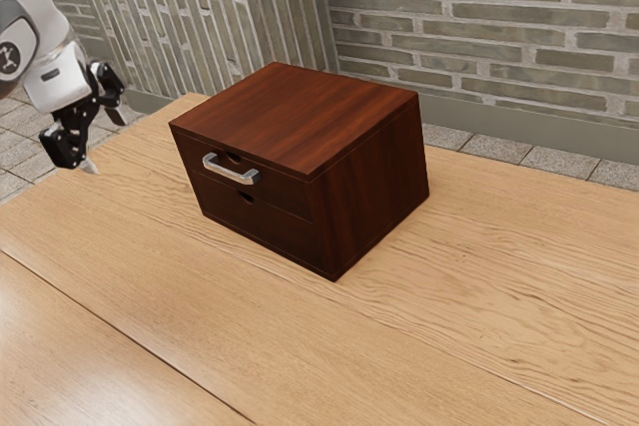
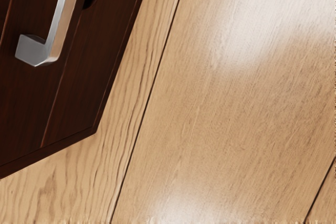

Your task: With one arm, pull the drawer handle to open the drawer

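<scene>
Exterior view: shot from above, beside the arm (image 1: pixel 50 82), looking down and across the wooden table (image 1: pixel 479 276); far enough back to take in the whole dark cabinet (image 1: pixel 329 137) at centre frame, arm at upper left, brick wall (image 1: pixel 479 7) behind. Wrist view: very close, angled down at the cabinet (image 2: pixel 31 103) front and table (image 2: pixel 236 103). Shared: silver drawer handle (image 1: pixel 230 169) (image 2: pixel 50 30), cabinet front, table planks.

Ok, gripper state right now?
Gripper: open or shut cannot be told; it holds nothing and is well clear of the drawer handle.
</scene>
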Robot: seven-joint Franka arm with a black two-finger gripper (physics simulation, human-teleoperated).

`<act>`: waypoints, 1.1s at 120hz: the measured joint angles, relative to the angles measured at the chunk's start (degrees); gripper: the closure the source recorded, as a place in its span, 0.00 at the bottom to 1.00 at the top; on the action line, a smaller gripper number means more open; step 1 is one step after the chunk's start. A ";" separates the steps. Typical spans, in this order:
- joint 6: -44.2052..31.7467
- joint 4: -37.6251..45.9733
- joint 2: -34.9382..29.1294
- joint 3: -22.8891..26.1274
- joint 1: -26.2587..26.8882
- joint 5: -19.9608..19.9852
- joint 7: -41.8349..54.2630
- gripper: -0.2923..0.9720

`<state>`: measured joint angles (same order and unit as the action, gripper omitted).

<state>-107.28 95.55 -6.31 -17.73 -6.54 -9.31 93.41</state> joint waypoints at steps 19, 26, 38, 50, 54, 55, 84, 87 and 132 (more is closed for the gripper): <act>-1.27 -0.38 2.21 -1.79 -0.22 0.25 2.37 0.23; -2.28 -0.86 3.42 -1.90 -0.46 0.73 3.39 0.23; -3.62 -2.02 4.78 -1.91 -0.59 1.34 4.93 0.23; -4.60 -2.39 5.55 -1.88 -0.40 1.66 6.22 0.23; -4.98 -2.41 5.84 -1.87 -0.34 1.78 6.61 0.23; -5.08 -2.41 5.88 -1.85 -0.33 1.84 6.70 0.23; -7.80 -1.80 6.87 -1.78 0.40 2.90 8.91 0.23; -7.99 -1.77 7.00 -1.80 0.49 2.97 9.10 0.23; -11.14 -1.07 7.24 -1.96 1.86 3.33 11.35 0.37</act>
<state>-118.42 94.48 0.93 -19.69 -4.68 -5.98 104.76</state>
